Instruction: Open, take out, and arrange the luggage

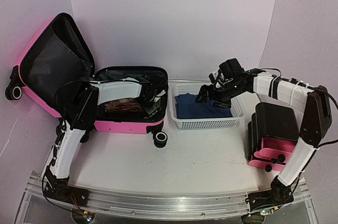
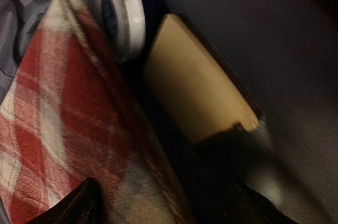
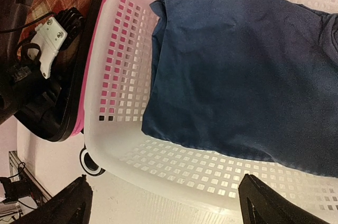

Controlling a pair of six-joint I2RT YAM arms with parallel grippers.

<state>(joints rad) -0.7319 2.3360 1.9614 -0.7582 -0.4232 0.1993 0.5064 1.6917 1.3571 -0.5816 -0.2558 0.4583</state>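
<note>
The hot-pink luggage [image 1: 127, 126] lies open at the left, its black-lined lid [image 1: 50, 60] leaning up on its left side. My left gripper [image 1: 152, 101] reaches down inside its right end, open. In the left wrist view my gripper [image 2: 169, 208] hangs over a red plaid cloth [image 2: 58, 123], a round white tin [image 2: 122, 12] and a tan block [image 2: 198, 89], gripping none of them. My right gripper [image 1: 210, 96] is open and empty above the white mesh basket [image 1: 206, 122]. In the right wrist view it [image 3: 169, 208] hovers over the basket, with a folded blue cloth [image 3: 237, 71] inside.
A small black cabinet with pink drawers [image 1: 272, 134] stands at the right, beside my right arm. The luggage's wheel [image 1: 160, 138] sticks out next to the basket's left front corner. The plaid cloth [image 1: 120, 106] shows in the luggage.
</note>
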